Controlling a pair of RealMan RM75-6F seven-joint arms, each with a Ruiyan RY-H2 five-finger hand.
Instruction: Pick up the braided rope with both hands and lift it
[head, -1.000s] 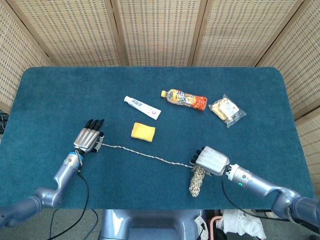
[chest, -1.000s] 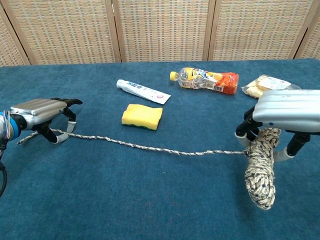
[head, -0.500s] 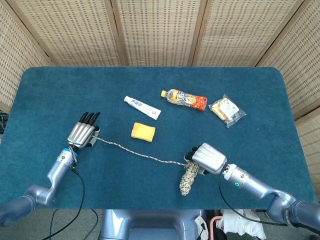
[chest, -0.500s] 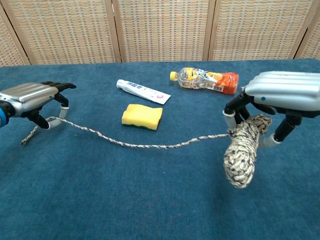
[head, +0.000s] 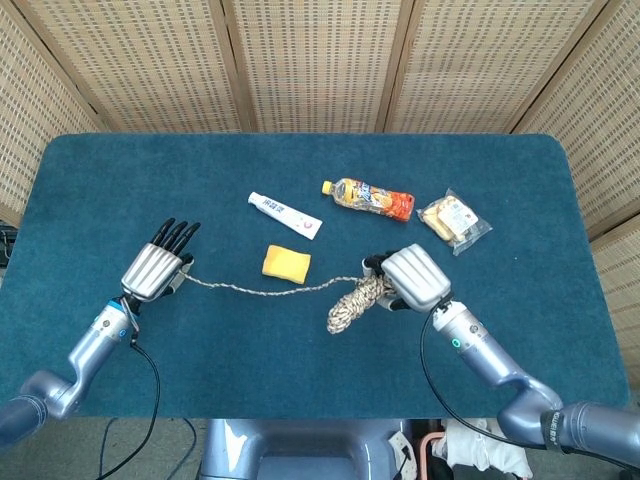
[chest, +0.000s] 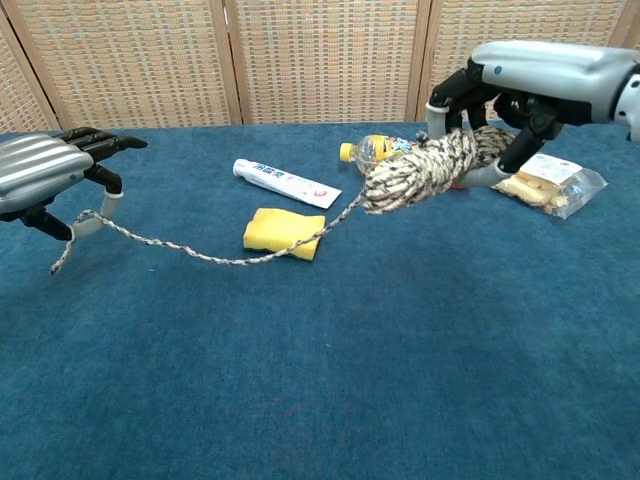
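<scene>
Both hands have risen: right hand (chest: 545, 75) grips the braided rope (chest: 425, 170) bundle, left hand (chest: 45, 175) fingers pinch its thin end, slack sagging toward six o'clock — lift still under way.

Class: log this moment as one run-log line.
left hand: holds rope end | right hand: grips rope bundle | rope: being lifted, sagging mid-span | sponge: on table
</scene>
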